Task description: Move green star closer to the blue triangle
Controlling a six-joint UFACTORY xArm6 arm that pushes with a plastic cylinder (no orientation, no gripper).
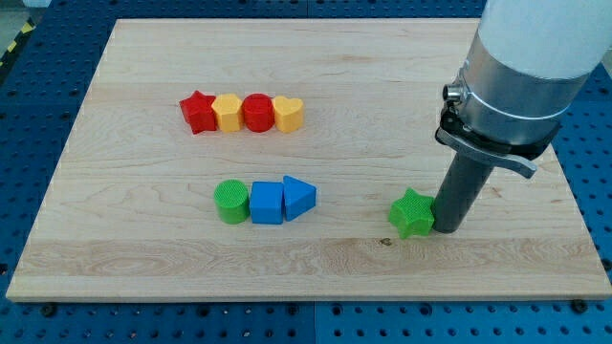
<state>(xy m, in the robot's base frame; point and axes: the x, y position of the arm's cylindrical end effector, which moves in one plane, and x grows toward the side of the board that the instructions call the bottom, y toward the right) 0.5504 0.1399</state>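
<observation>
Near board's lower right, small green plastic star (pixel 412 213) sits, my tip (pixel 446 228) just beside its right flank, seemingly touching; no jaws, bare rod only. Blue plastic triangle (pixel 299 197) well apart to view's left. Star judged light, rigid, slides easily, may spin; push right side. No containers

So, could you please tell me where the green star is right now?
The green star sits toward the view's lower right of the board, my tip against its right side, with the blue triangle well off to its left.
</observation>
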